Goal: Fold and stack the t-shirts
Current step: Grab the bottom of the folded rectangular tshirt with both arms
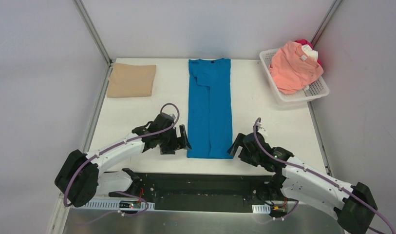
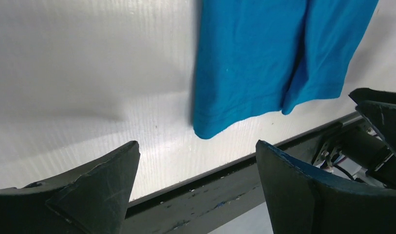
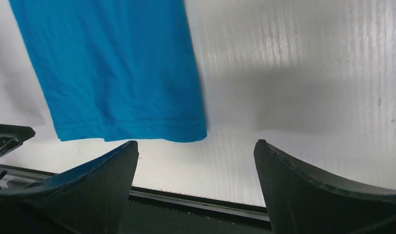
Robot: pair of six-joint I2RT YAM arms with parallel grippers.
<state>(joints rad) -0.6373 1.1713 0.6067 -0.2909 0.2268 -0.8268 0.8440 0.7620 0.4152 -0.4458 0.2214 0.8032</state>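
Observation:
A bright blue t-shirt (image 1: 210, 108) lies flat in the middle of the table, folded lengthwise into a long strip with its collar at the far end. Its hem (image 2: 244, 109) (image 3: 132, 129) reaches close to the near table edge. A folded tan t-shirt (image 1: 131, 80) rests at the far left. Salmon-pink (image 1: 294, 67), white and red t-shirts are heaped in the basket. My left gripper (image 1: 185, 138) (image 2: 197, 148) stands open just left of the blue hem's corner, holding nothing. My right gripper (image 1: 233, 145) (image 3: 196, 146) is open just right of the hem, also with nothing in it.
A white plastic lattice basket (image 1: 316, 90) sits at the far right corner. Grey walls and metal posts close in the table on three sides. A dark slot (image 1: 205, 183) runs along the near table edge between the arm bases.

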